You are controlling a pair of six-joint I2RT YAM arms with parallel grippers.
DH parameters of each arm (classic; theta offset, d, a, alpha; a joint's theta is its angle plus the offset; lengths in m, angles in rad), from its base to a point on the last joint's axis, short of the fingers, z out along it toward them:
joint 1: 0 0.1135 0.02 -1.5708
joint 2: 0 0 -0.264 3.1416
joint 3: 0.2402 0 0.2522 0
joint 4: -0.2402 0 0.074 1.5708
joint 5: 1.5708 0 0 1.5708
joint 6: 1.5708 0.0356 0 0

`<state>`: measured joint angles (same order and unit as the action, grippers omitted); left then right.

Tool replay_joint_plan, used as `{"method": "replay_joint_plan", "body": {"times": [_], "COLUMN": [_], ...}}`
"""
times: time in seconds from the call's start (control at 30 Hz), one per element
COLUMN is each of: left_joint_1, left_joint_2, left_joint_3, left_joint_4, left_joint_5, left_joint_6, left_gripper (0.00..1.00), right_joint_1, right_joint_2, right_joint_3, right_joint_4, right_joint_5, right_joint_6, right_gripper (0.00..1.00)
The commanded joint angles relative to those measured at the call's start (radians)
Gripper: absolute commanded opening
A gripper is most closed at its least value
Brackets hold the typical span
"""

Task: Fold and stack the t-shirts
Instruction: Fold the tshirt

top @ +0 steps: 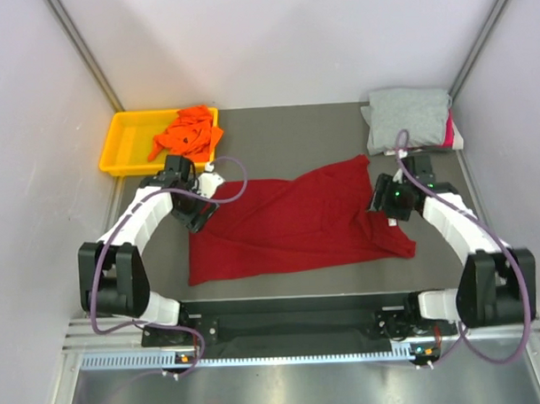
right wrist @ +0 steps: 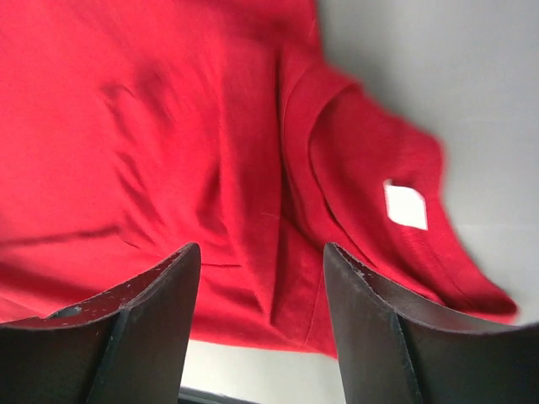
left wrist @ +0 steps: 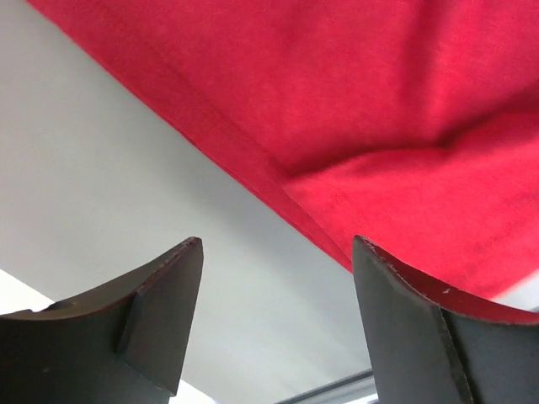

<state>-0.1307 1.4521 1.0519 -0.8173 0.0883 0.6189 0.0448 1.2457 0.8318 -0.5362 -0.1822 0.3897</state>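
There are four t-shirts on the grey table [top: 285, 135], one of each colour. The dark red short-sleeved cloth t-shirt [top: 297, 223] lies spread out flat between the two grippers. The left gripper [left wrist: 278, 252] is at the shirt's left far corner. Its two dark fingers [left wrist: 160, 311] stand wide apart with nothing between them. The shirt's hem runs across just ahead of them, and bare table is under the left finger.

The right gripper [right wrist: 261, 252] hangs over the other end of the same shirt. Its two fingers [right wrist: 379, 337] are also well apart and grip nothing. The red cloth lies directly below them, and the round collar with one small white label [right wrist: 406, 206] lies ahead and to the right of the fingertips.

The bright orange crumpled cloth t-shirt [top: 188, 132] lies just beyond the left gripper, on the far side from the arm's base. It fills the right part of one yellow plastic tray [top: 126, 140] and hangs a little over its edge.

The light grey folded cloth t-shirt [top: 407, 113] lies just beyond the right gripper. It rests on top of the pink cloth t-shirt [top: 448, 134], and only a narrow pink strip shows at the right side of this stack of two.
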Motion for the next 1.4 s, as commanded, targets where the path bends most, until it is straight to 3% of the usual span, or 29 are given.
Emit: {"method": "replay_joint_plan", "body": {"times": [0.0,0.1,0.23,0.3,0.47,0.67,0.83,1.13,1.27,1.37], "left_joint_1": [0.025,0.029,-0.027,-0.142,-0.467,-0.605,-0.656,-0.678,-0.678,-0.679], "left_joint_2": [0.023,0.07,0.074,0.076,0.201,0.464,0.672,0.844,0.88,0.893], "left_joint_3": [-0.036,-0.012,0.15,0.219,0.336,0.586,0.735,0.889,0.902,0.896], "left_joint_4": [0.095,0.084,0.014,0.062,0.176,0.282,0.299,0.34,0.337,0.325], "left_joint_5": [-0.014,-0.055,0.085,0.125,0.076,0.113,0.126,0.116,0.125,0.128], "left_joint_6": [-0.024,-0.044,-0.106,-0.168,-0.298,-0.481,-0.547,-0.593,-0.59,-0.588], "left_gripper": [0.77,0.76,0.67,0.62,0.61,0.57,0.57,0.59,0.51,0.46], "right_joint_1": [0.046,0.067,0.07,0.063,0.02,-0.022,-0.028,-0.028,-0.026,-0.026], "right_joint_2": [0.098,0.176,0.216,0.212,0.21,0.143,0.199,0.3,0.334,0.345], "right_joint_3": [0.015,0.006,0.042,0.046,0.021,0.062,0.085,0.104,0.104,0.099], "right_joint_4": [0.011,0.077,0.081,0.074,0.113,0.156,0.229,0.283,0.294,0.309], "right_joint_5": [-0.019,-0.08,-0.011,0.018,-0.052,-0.105,-0.145,-0.125,-0.131,-0.145], "right_joint_6": [-0.086,-0.089,-0.089,-0.1,-0.097,-0.084,-0.023,0.002,0.001,0.001], "right_gripper": [0.61,0.59,0.54,0.53,0.49,0.46,0.36,0.36,0.34,0.23]}}
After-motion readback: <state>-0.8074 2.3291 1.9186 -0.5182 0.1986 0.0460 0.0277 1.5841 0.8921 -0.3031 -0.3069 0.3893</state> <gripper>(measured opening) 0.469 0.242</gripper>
